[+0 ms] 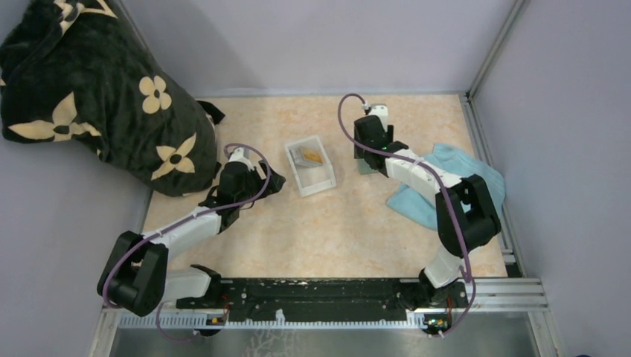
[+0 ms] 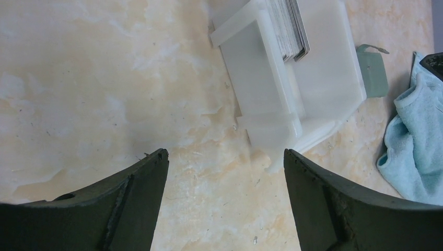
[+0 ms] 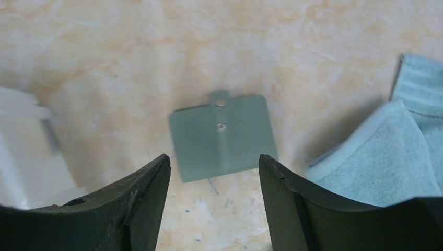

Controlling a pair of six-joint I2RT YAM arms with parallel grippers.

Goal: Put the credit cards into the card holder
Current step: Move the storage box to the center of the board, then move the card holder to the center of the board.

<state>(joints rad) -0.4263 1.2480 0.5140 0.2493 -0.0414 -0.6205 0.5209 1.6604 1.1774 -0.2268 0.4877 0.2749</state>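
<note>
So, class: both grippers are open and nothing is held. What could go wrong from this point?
1. The card holder lies flat and looks folded shut under the open right gripper. The fingers might slide it toward the blue towel rather than lift or open it.
2. The credit cards stand packed together in the white tray. The open left gripper could pinch several at once or shove the tray.

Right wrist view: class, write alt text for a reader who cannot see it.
A grey-green card holder lies flat on the marbled table, framed by the open right tool. A white tray edges in at left, a light blue towel at right.
</note>
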